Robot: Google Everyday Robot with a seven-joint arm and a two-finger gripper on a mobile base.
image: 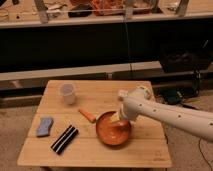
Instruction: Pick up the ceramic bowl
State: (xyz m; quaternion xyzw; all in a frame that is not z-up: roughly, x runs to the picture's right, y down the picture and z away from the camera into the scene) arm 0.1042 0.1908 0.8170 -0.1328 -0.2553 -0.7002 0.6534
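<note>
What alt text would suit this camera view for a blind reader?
A white robot arm reaches in from the picture's right, its gripper at the rim of an orange-red ceramic bowl on a wooden table. A white cup and blue sponge sit further left.

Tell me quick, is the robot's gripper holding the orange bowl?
Gripper: down inside the bowl, near its right side; open, closed or holding cannot be told.
</note>
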